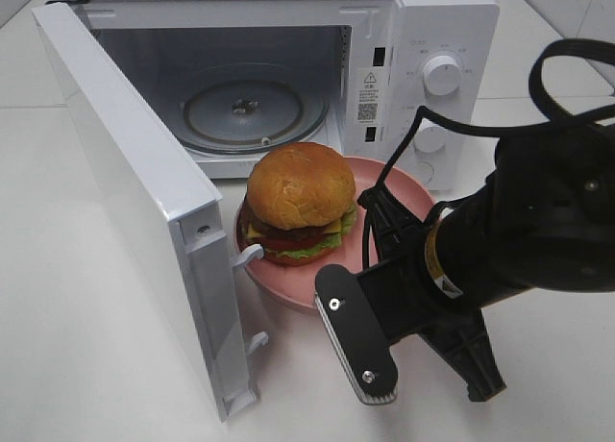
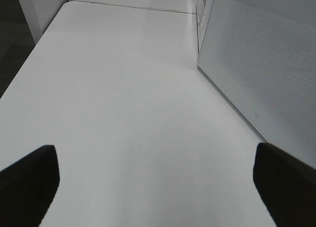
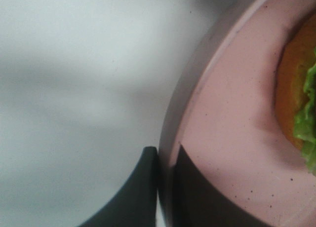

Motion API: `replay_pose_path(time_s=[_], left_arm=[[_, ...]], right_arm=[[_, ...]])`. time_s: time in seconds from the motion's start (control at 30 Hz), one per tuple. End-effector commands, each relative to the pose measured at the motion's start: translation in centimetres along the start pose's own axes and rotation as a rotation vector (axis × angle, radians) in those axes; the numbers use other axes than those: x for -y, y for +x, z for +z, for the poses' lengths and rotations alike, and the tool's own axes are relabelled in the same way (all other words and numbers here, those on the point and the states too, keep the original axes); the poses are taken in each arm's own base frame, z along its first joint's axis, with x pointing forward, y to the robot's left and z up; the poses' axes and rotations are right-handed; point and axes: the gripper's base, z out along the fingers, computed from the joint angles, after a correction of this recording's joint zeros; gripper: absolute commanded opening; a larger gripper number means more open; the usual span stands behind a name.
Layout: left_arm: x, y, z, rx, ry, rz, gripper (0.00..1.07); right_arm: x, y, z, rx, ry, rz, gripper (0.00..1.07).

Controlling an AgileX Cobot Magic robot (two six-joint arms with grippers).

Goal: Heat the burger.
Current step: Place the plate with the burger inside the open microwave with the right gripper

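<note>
Microwave [image 1: 452, 19] sticker [image 1: 368, 94]: warning triangle, QR code; wording illegible.

Tan-brown, green-layered burger [image 1: 300, 204], pink plate [image 1: 283, 281], white microwave [image 1: 452, 24], white table [image 1: 58, 269].

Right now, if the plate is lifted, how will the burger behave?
The burger is tall and stacked, so tilting could topple it. The plate looks smooth, so it might slide. The right gripper holds one edge, so tilt seems likely.
</note>
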Motion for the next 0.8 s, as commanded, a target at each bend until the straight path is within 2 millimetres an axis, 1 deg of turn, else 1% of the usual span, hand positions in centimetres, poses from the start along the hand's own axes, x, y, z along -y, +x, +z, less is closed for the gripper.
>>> replay_pose_path(time_s=[0.03, 0.23, 0.47, 0.67, 0.7, 0.8], left_arm=[[0.0, -0.1, -0.2, 0.027, 0.007, -0.002, 1.0], [0.0, -0.1, -0.2, 0.027, 0.007, -0.002, 1.0], [0.0, -0.1, -0.2, 0.027, 0.007, -0.002, 1.0], [0.0, -0.1, -0.2, 0.027, 0.007, -0.002, 1.0], [0.0, -0.1, -0.2, 0.027, 0.007, -0.002, 1.0], [0.0, -0.1, -0.2, 0.027, 0.007, -0.002, 1.0]], right_arm=[[1.9, -0.1, -0.1, 0.055, 0.055, 0.017, 0.0], [3.1, -0.1, 0.4, 0.068, 0.034, 0.016, 0.0], [4.6, 0.4, 1.6, 0.076, -0.015, 0.011, 0.0], [5.6, 1.2, 1.8, 0.075, -0.023, 0.045, 0.0], [6.1, 1.4, 1.8, 0.074, -0.017, 0.058, 0.0], [6.6, 1.3, 1.7, 0.071, -0.017, 0.044, 0.0]])
